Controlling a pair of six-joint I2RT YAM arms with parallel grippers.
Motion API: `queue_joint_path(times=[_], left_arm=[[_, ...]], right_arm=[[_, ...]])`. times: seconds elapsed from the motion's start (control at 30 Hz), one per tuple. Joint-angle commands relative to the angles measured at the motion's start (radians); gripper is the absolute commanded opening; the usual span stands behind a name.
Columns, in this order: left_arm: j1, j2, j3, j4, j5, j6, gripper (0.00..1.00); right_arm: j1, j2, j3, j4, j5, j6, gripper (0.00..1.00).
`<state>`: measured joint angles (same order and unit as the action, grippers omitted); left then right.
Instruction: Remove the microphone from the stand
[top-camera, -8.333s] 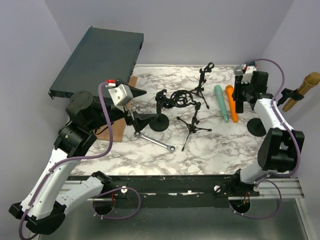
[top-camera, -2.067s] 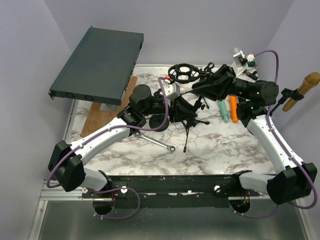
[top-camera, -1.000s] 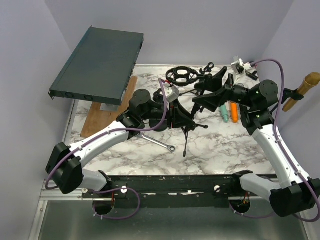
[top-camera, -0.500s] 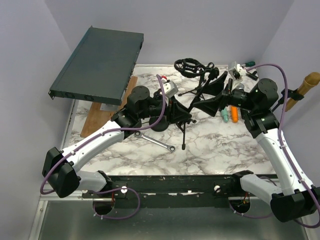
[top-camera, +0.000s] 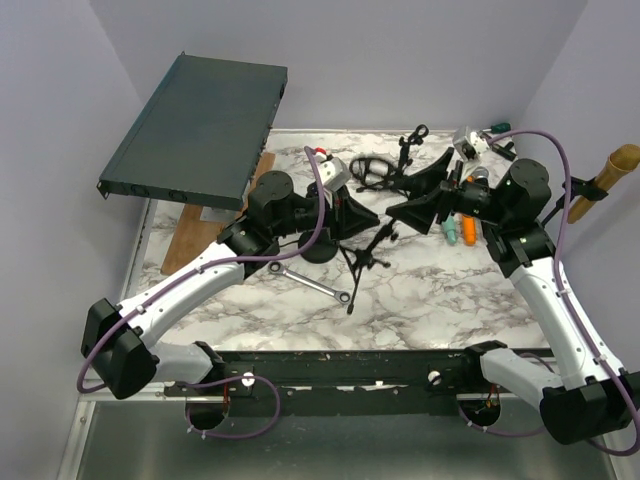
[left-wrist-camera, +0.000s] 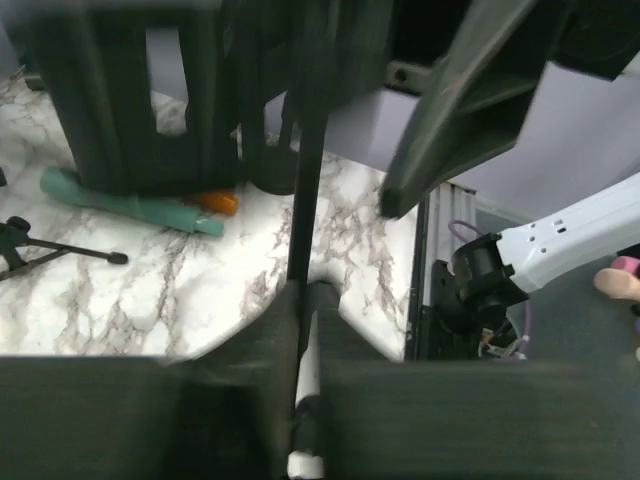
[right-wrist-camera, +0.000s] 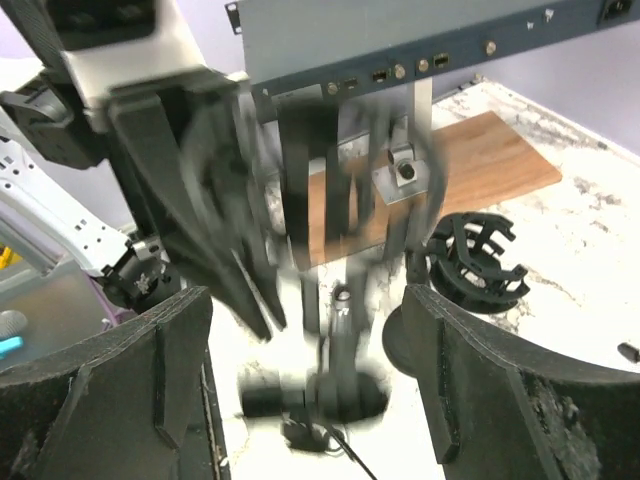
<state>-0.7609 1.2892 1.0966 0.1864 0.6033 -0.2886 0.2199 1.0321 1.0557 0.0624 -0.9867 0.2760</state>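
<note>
Lavender walls (top-camera: 400, 50) box in a white marble tabletop (top-camera: 430, 300), and from overhead it's crowded: a dark flat rack unit (top-camera: 200, 115) perched at the back left above a brown wooden board (top-camera: 190, 240), a silver wrench (top-camera: 310, 285) lying near the middle. Left arm stretches in from the near left corner, elbow low, forearm angled toward centre. The left gripper (top-camera: 366, 214) sits just above a black tripod stand (top-camera: 362, 262) that leans over, beside a black round stand base (top-camera: 315, 250). Right arm stands tall on its side, folds at the elbow and points leftward, right gripper (top-camera: 400, 198) spread wide, nose to nose with the left one. Just behind them both is the black ring-shaped shock mount (top-camera: 372, 172), close by the left wrist; whether a microphone sits in it, can't tell. A teal microphone (top-camera: 451, 232) and an orange microphone (top-camera: 468, 230) lie side by side on the marble under the right forearm. Over to the left wrist: fingers pinched tight on a thin black stand rod (left-wrist-camera: 308, 150) that runs straight up out of the grip, one right-gripper finger looming at upper right. Which stand that rod belongs to isn't clear. Right wrist now, and it's a blur: the two dark fingers (right-wrist-camera: 100, 390) stand far apart, gripping nothing, the rod and the left gripper smeared in the gap ahead, the ring mount off to the right.
</note>
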Motion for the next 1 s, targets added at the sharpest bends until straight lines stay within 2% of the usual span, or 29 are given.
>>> queue_joint_path(times=[0.0, 0.07, 0.1, 0.17, 0.2, 0.23, 0.27, 0.3, 0.37, 0.53, 0.63, 0.7, 0.73, 0.83, 0.93, 0.97], left_arm=[[0.003, -0.038, 0.000, 0.063, 0.030, -0.001, 0.00], [0.001, -0.033, 0.000, 0.058, 0.030, 0.005, 0.00], [0.001, -0.032, -0.002, 0.057, 0.032, 0.007, 0.00], [0.001, -0.032, -0.009, 0.059, 0.032, 0.009, 0.00], [0.002, -0.031, -0.012, 0.060, 0.032, 0.011, 0.00], [0.002, -0.031, -0.016, 0.063, 0.032, 0.011, 0.00], [0.001, -0.033, -0.019, 0.064, 0.031, 0.012, 0.00], [0.002, -0.033, -0.020, 0.064, 0.030, 0.014, 0.00], [0.001, -0.034, -0.023, 0.064, 0.032, 0.019, 0.00], [0.001, -0.050, -0.039, 0.062, 0.044, 0.041, 0.00], [0.003, -0.083, -0.033, 0.025, 0.044, 0.086, 0.00], [0.007, -0.101, -0.001, -0.030, 0.052, 0.123, 0.03], [0.011, -0.110, 0.015, -0.059, 0.062, 0.139, 0.10], [0.024, -0.140, 0.078, -0.174, 0.069, 0.202, 0.44], [0.034, -0.179, 0.129, -0.293, 0.023, 0.266, 0.74], [0.038, -0.195, 0.136, -0.313, 0.006, 0.278, 0.81]], right_arm=[[-0.011, -0.006, -0.039, 0.059, 0.003, 0.052, 0.84], [-0.011, 0.008, -0.028, 0.088, -0.012, 0.082, 0.79], [-0.011, 0.017, -0.019, 0.098, -0.020, 0.090, 0.72], [-0.012, 0.030, -0.017, 0.122, -0.023, 0.106, 0.45], [-0.012, 0.034, -0.021, 0.128, -0.023, 0.107, 0.26], [-0.011, 0.033, -0.025, 0.128, -0.018, 0.103, 0.14], [-0.011, 0.030, -0.030, 0.128, -0.011, 0.099, 0.08], [-0.011, 0.026, -0.034, 0.125, -0.005, 0.087, 0.06], [-0.011, 0.017, -0.030, 0.088, -0.003, 0.051, 0.10], [-0.011, -0.028, 0.007, -0.135, -0.031, -0.162, 0.45], [-0.009, -0.038, -0.005, -0.297, -0.103, -0.340, 0.58], [-0.006, -0.052, -0.038, -0.353, -0.109, -0.447, 0.63], [0.000, -0.051, -0.050, -0.373, -0.104, -0.489, 0.65], [0.034, -0.012, -0.072, -0.405, -0.078, -0.591, 0.70], [0.091, 0.043, -0.096, -0.345, -0.050, -0.607, 0.75], [0.113, 0.059, -0.099, -0.314, -0.030, -0.603, 0.77]])
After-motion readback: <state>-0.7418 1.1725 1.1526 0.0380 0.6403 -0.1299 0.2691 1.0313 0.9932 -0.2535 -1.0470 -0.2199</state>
